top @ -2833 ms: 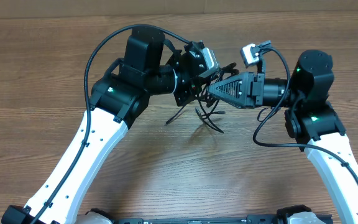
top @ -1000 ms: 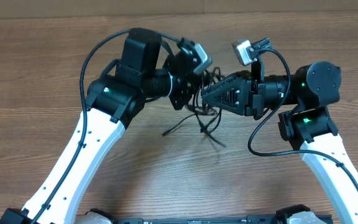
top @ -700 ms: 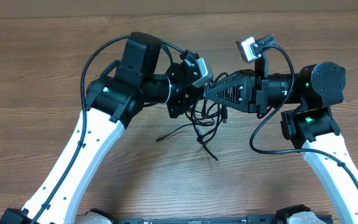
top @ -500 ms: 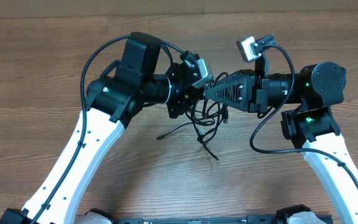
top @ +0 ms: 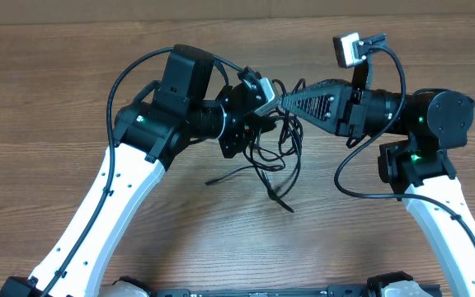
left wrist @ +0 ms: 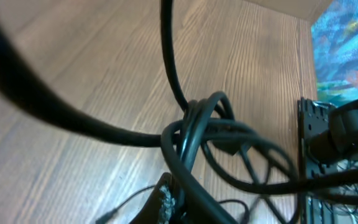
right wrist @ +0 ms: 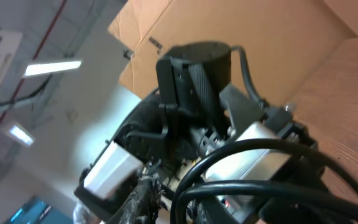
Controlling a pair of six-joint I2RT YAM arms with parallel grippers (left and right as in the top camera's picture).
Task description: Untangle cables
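**While the cables (top: 277,148) dangle, one grip is unclear**

The left gripper (top: 261,120) is clamped on the bundle above the middle of the table (top: 56,99), with tails trailing toward the near edge. The right gripper (top: 287,99) sits just beside it, up and right. I cannot tell whether its jaws pinch a strand. The left wrist view shows tightly crossed loops that the overhead view flattens.

You see the cables (top: 272,157) as thin black cords knotted into a loose, looped bundle above the middle of the wooden surface (top: 56,91). One strand trails left, another runs toward the near edge.
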